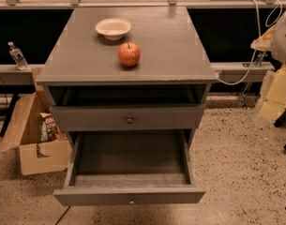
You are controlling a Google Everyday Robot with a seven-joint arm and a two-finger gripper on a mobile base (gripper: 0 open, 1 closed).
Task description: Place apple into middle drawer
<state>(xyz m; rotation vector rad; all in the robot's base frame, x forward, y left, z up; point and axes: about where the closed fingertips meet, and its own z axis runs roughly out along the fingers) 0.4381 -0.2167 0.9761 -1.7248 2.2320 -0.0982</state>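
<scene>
The red apple with a yellowish blush and a short dark stem stands upright on the grey cabinet top, near its front middle. The middle drawer, the lower one with a small knob, is pulled far out below, and its inside shows nothing in it. My gripper is a pale, blurred shape at the right edge of the camera view. It is well right of the cabinet, higher than the cabinet top and far from the apple. It holds nothing that I can see.
A shallow white bowl sits behind the apple. The upper drawer with a dark round knob is out a little. An open cardboard box stands on the floor left of the cabinet. A water bottle stands on the left ledge. Cables hang at the right.
</scene>
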